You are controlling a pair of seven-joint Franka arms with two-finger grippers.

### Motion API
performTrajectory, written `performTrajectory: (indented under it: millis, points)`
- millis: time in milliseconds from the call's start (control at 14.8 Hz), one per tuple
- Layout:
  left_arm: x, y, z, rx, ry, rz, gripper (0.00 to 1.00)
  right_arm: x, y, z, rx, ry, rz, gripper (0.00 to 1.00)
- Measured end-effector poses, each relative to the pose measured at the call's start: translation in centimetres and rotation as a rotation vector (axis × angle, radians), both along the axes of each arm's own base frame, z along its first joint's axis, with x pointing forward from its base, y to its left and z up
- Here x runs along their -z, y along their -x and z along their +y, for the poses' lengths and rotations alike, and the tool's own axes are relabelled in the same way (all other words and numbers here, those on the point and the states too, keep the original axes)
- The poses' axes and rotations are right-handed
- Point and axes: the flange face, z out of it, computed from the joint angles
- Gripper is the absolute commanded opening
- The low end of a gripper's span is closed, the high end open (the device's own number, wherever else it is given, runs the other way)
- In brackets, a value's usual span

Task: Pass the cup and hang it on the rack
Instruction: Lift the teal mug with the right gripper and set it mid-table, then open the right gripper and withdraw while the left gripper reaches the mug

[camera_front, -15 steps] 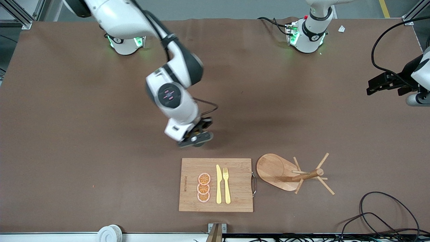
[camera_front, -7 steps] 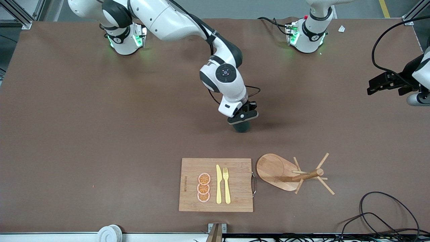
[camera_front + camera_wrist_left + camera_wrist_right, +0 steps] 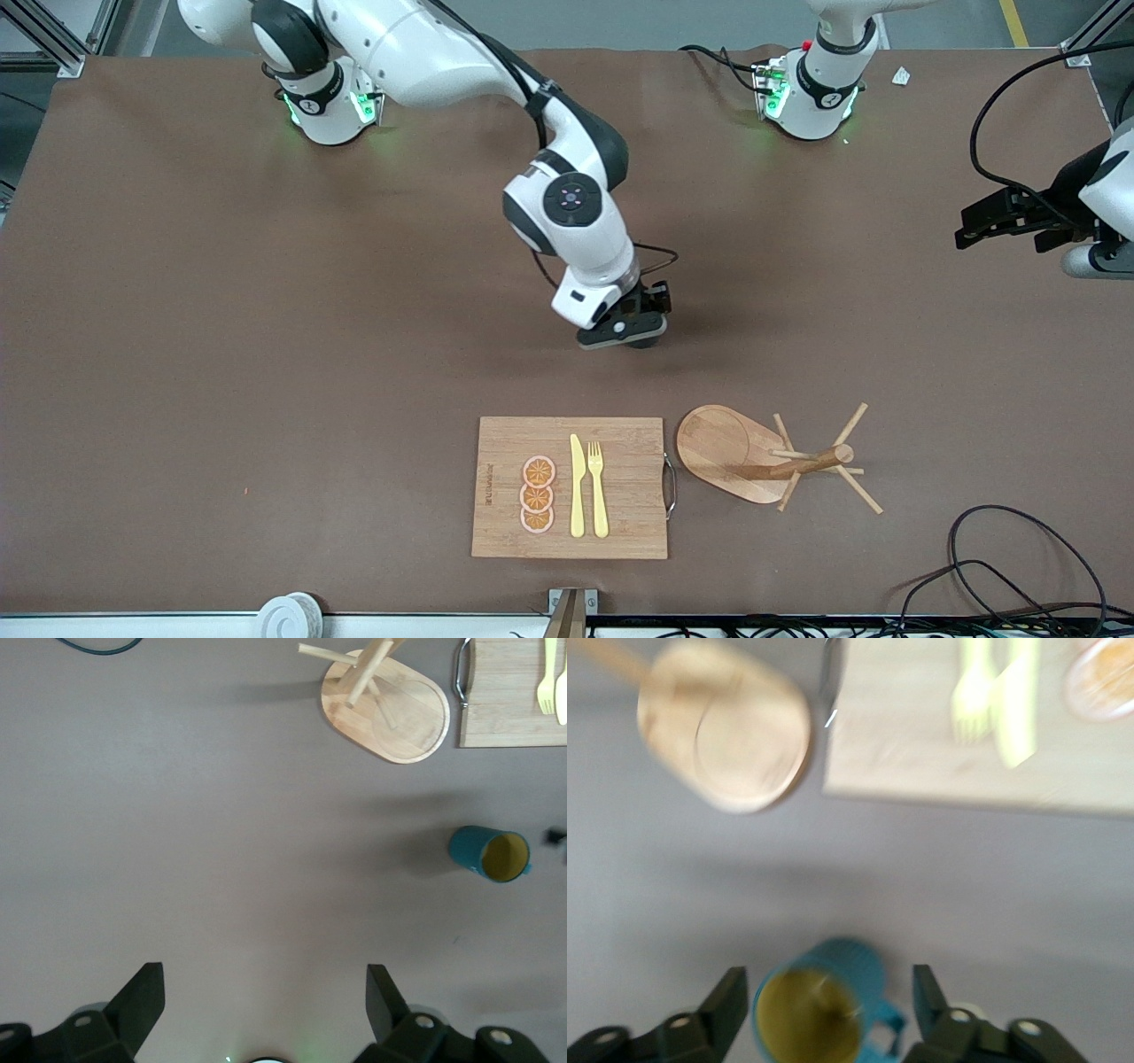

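**One cup standing loose, one rack waiting**

Front view: right gripper (image 3: 631, 335) is hovering over the table's middle; three orange slices (image 3: 537, 494) are lying on one board (image 3: 620, 532); one rack (image 3: 769, 456) is standing beside it.

Left wrist view: left gripper (image 3: 266, 997) is waiting, fingers spread, over bare table; one cup (image 3: 490, 852) is standing upright near the rack.

Right wrist view: fingers (image 3: 726, 999) are spreading around the cup, not pinching.

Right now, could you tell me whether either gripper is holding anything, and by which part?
Nothing is held: the right gripper stands open around the cup; the left gripper is open.

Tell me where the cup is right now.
The cup stands upright on the table, under the right gripper between its open fingers, farther from the front camera than the cutting board and rack.
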Motion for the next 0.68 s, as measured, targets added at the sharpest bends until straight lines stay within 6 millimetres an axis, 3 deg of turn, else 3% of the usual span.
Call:
performTrajectory:
  millis: [135,339,474,677]
  points:
    - [0.2,-0.1,-1.1,0.019,0.003,0.0,1.0,-5.1,-5.0,-7.5,0.09,0.037,0.003,1.0]
    - [1.2,-0.9,-5.3,0.047,0.004,-0.032,1.0,-11.3,-11.0,-22.1,0.183,0.106,0.02,1.0]
    - [3.1,-1.3,-10.0,0.016,-0.028,-0.028,1.0,-13.2,-13.5,-30.4,0.251,0.116,0.012,1.0]
    - [6.3,-0.9,-18.4,-0.03,-0.06,-0.021,1.0,-13.9,-15.5,-41.0,0.329,0.133,0.029,1.0]
